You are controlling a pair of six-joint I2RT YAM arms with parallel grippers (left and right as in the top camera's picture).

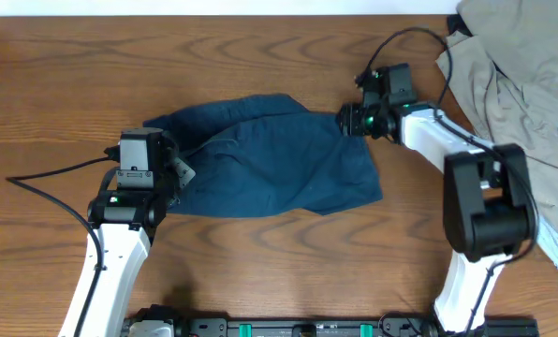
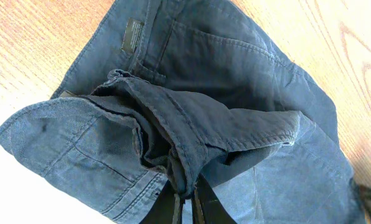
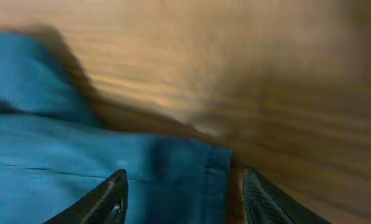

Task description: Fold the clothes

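Item: desk [image 1: 260, 37], wooden, bearing all that follows. A heap of khaki-grey clothing [image 1: 513, 84] lay at the far right corner, crumpled and untouched, well apart from the work. The navy shorts [image 1: 279, 164] lay near the middle of the desk, spread crosswise in a rough, lopsided shape. Their right portion was fairly flat, while the left end was bunched and raised in ridges. The edges did not line up anywhere that showed. The left gripper [image 2: 185, 202] sat at the left end of the shorts, clenched on a gathered ridge of fabric beside the waistband. The wrist view showed the cloth rising into the pinch, and the overhead view agreed as to place. The right gripper [image 3: 185, 199] sat at the far right corner of the shorts. Its jaws stood apart, with a hem corner lying on the desk between them and nothing clamped. A small dark label [image 2: 134, 34] showed on the waistband, facing up. Progress, as judged: early to middle. The shorts were laid out and perhaps partly doubled over, but no clean fold was made. Smoothing, matching the edges and the closing folds were left to do.
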